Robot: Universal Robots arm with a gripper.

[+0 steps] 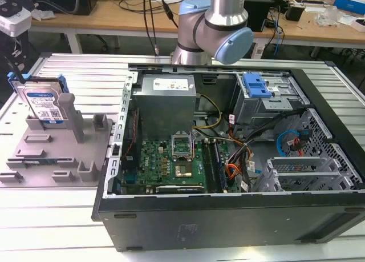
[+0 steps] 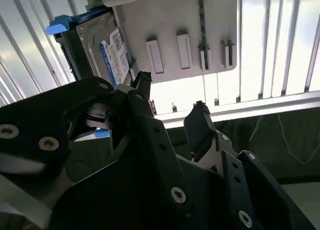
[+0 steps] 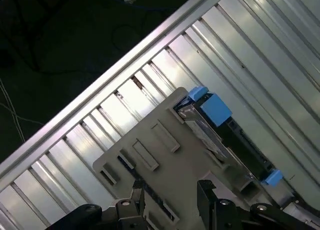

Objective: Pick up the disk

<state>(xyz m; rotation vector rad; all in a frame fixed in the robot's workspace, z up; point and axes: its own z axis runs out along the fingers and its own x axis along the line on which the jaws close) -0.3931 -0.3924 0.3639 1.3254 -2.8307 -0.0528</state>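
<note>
The disk [image 1: 45,105] stands on edge in the grey fixture block [image 1: 63,153] at the exterior view's left. It is silver with a white-and-blue label and blue rails. In both wrist views my gripper [image 2: 171,92] [image 3: 171,190] hangs well above it, open, with nothing between its black fingers [image 2: 142,82]. In the second wrist view the disk [image 2: 112,52] shows its label beside the fixture [image 2: 175,19]. In the first wrist view the disk [image 3: 207,135] is seen edge-on at the fixture's [image 3: 150,165] side.
An open computer case [image 1: 228,159] with a motherboard, cables and a blue drive-bay bracket [image 1: 255,85] lies on the ribbed metal table [image 1: 74,73]. The arm [image 1: 214,22] rises behind the case. The table edge [image 3: 125,74] borders dark floor.
</note>
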